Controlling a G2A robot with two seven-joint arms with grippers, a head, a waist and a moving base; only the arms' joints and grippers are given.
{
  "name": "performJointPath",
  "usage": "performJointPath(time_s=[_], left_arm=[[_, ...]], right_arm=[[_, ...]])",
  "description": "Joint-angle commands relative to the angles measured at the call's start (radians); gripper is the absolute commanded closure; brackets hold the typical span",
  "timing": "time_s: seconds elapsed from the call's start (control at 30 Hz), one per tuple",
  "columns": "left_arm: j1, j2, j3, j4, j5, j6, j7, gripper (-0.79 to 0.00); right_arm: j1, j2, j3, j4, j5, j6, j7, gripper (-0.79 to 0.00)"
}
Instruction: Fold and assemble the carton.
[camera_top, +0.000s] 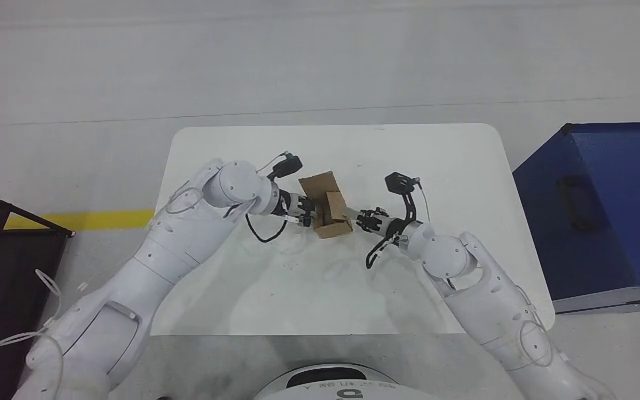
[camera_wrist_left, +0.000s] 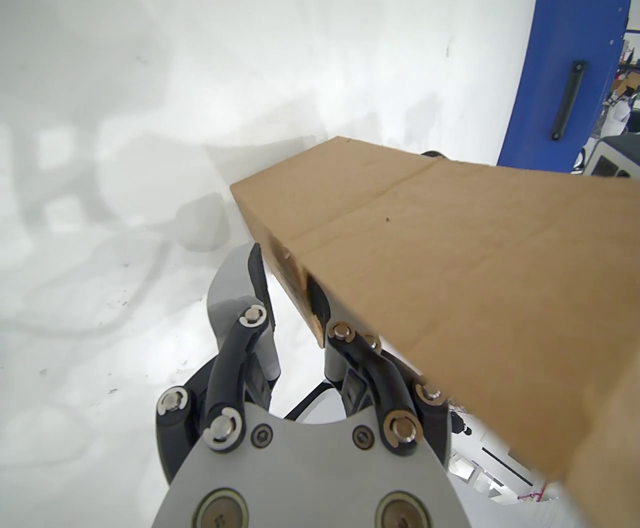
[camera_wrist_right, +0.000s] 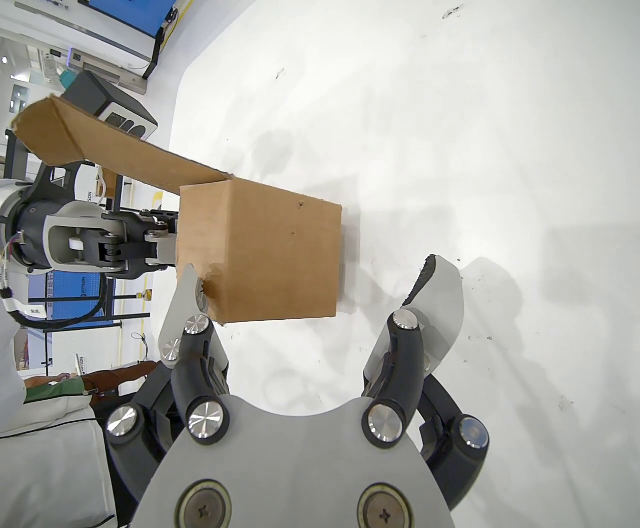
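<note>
A small brown carton (camera_top: 326, 206) stands on the white table (camera_top: 440, 160) near its middle, with one lid flap (camera_wrist_right: 115, 145) raised and bent at its tip. My left gripper (camera_top: 300, 212) comes in from the carton's left side and is closing on one of its walls (camera_wrist_left: 295, 285), a finger (camera_wrist_left: 260, 280) to each side of the cardboard. My right gripper (camera_top: 366, 218) sits at the carton's right side and is open. One of its fingertips (camera_wrist_right: 189, 287) touches a dented lower corner of the carton (camera_wrist_right: 270, 255); the other fingertip (camera_wrist_right: 435, 275) stands apart over bare table.
A blue bin (camera_top: 590, 215) stands off the table's right edge. A dark frame (camera_top: 20, 260) is on the floor at the left. Bare tabletop lies on every side of the carton.
</note>
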Motion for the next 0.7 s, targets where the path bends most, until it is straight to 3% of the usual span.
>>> performJointPath(time_s=[0.0, 0.07, 0.27, 0.3, 0.37, 0.4, 0.67], left_arm=[[-0.007, -0.003, 0.005, 0.002, 0.005, 0.001, 0.0, -0.034], [-0.013, -0.006, 0.008, 0.004, 0.01, 0.003, -0.003, 0.0], [-0.027, -0.008, 0.006, 0.003, 0.028, 0.008, -0.011, 0.0], [-0.028, -0.008, 0.004, 0.001, 0.028, 0.006, -0.009, -0.154], [-0.026, -0.008, -0.002, -0.003, 0.029, 0.002, -0.004, -0.625], [-0.024, -0.007, -0.005, -0.006, 0.029, -0.002, 0.0, -0.785], [0.026, 0.011, -0.077, -0.014, -0.01, -0.063, 0.041, -0.785]], right_arm=[[-0.004, 0.0, 0.005, -0.002, 0.001, 0.0, -0.003, -0.705], [-0.008, 0.0, 0.01, -0.006, 0.003, 0.0, -0.006, -0.699], [-0.017, 0.0, 0.021, -0.014, 0.006, -0.007, -0.013, -0.696], [-0.017, 0.0, 0.023, -0.015, 0.006, -0.007, -0.014, -0.696], [-0.016, 0.0, 0.025, -0.015, 0.007, -0.007, -0.013, -0.699], [-0.014, 0.0, 0.026, -0.014, 0.006, -0.007, -0.012, -0.699], [0.007, -0.003, 0.022, -0.005, -0.005, -0.003, 0.002, -0.69]])
